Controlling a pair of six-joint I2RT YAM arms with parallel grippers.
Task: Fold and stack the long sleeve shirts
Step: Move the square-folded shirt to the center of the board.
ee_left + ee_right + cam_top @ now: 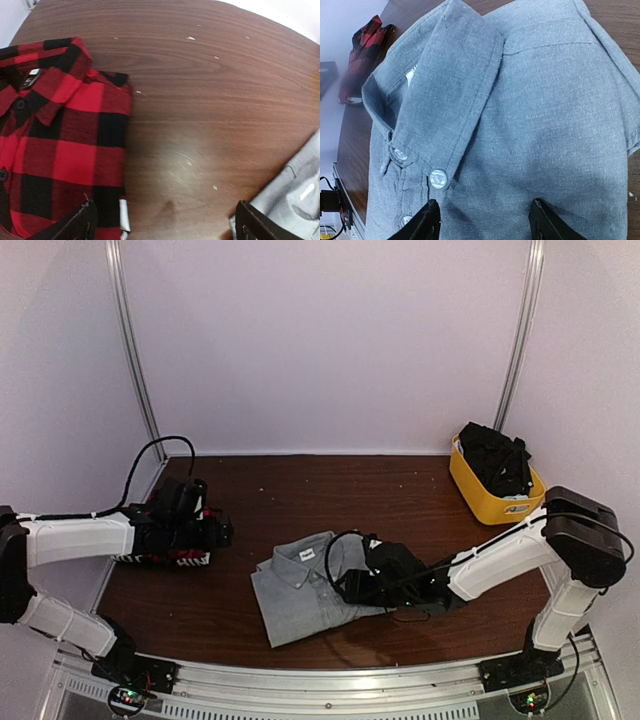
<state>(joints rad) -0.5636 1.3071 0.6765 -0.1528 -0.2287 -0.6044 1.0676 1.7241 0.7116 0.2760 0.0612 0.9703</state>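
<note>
The grey long sleeve shirt (295, 595) lies folded, collar up, at the front middle of the table. My right gripper (350, 586) presses down on its right half. In the right wrist view its fingers (422, 224) stand apart on the flat grey shirt (530, 125) front, just below the collar button, pinching no cloth. The red-and-black plaid shirt (185, 558) lies folded at the left, mostly hidden under my left gripper (215, 532). In the left wrist view the plaid shirt (55, 140) fills the left side, and the left gripper (167, 226) is open over bare wood beside it.
A yellow bin (480, 495) holding dark clothing stands at the back right. A corner of the grey shirt (300, 185) shows at the lower right of the left wrist view. White walls enclose the table (330, 500) on three sides.
</note>
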